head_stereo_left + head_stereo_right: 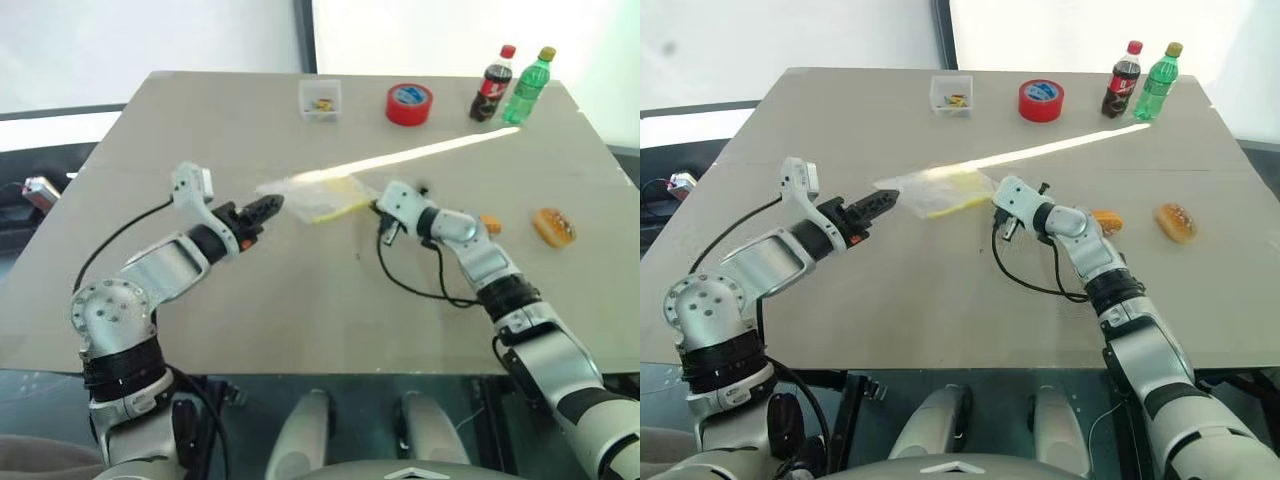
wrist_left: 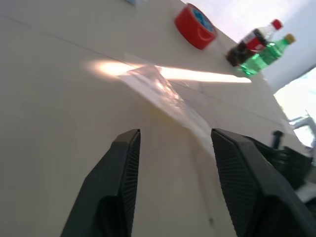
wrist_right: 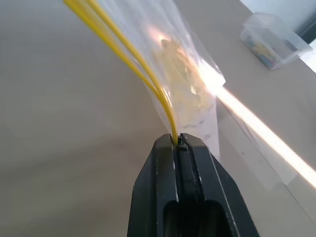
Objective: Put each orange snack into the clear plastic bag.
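This looks like a robotics lab or test room rather than a home or shop. A plain beige worktop (image 1: 300,300) stands alone before blank white wall panels split by a dark upright strip (image 1: 305,35), with loose cables and a small device (image 1: 40,190) lying off its left edge. The things on it are an unrelated mix set out like test props: a red tape roll (image 1: 409,104), a cola bottle (image 1: 491,84), a green bottle (image 1: 528,86) and a small clear box (image 1: 320,98).

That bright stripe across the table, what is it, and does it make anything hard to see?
In the left eye view, a sunlit streak crosses the table diagonally toward the bottles. In the right wrist view, it glares through the clear plastic bag, washing out the plastic there. In the left wrist view, the bag's far end glows white.
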